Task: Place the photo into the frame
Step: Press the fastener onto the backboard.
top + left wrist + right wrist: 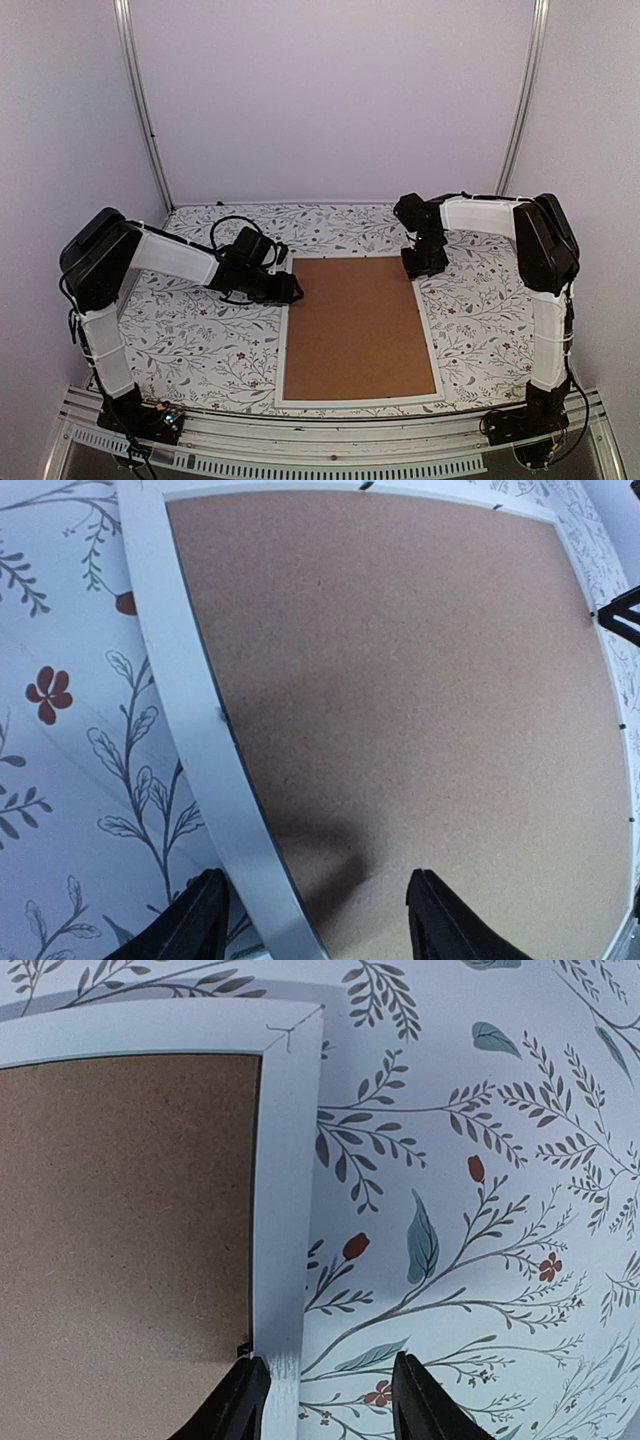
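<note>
The white frame (281, 350) lies flat in the middle of the table, with a brown backing board (358, 325) filling it. The photo is not in view. My left gripper (292, 288) hovers low over the frame's left rail (190, 710) near its far end. It is open, one finger over the cloth and the other over the board (400, 680). My right gripper (422, 264) stands at the far right corner, open astride the right rail (285, 1160). Nothing is held between its fingers (243, 1405).
A floral tablecloth (190, 330) covers the table around the frame. White walls and two metal posts (145, 110) close the back and sides. Small black tabs (600, 615) sit along the frame's inner edge.
</note>
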You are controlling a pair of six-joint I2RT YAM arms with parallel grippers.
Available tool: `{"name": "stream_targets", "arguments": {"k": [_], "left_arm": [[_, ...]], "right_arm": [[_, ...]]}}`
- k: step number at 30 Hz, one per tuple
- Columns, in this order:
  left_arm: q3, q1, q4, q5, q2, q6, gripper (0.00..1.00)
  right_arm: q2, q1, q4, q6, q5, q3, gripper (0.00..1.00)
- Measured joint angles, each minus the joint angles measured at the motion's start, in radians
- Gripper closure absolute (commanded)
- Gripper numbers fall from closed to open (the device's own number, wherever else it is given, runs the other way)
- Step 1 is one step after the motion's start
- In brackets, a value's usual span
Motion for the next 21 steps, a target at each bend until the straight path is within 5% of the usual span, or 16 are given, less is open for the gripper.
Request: {"name": "stream_targets", "arguments": {"k": [21], "left_arm": [[-0.028,0.0,0.021,0.002,-0.016,0.0,0.36]], "right_arm": [[0.043,0.027,-0.046,0.018,0.051,0.049,0.54]]}}
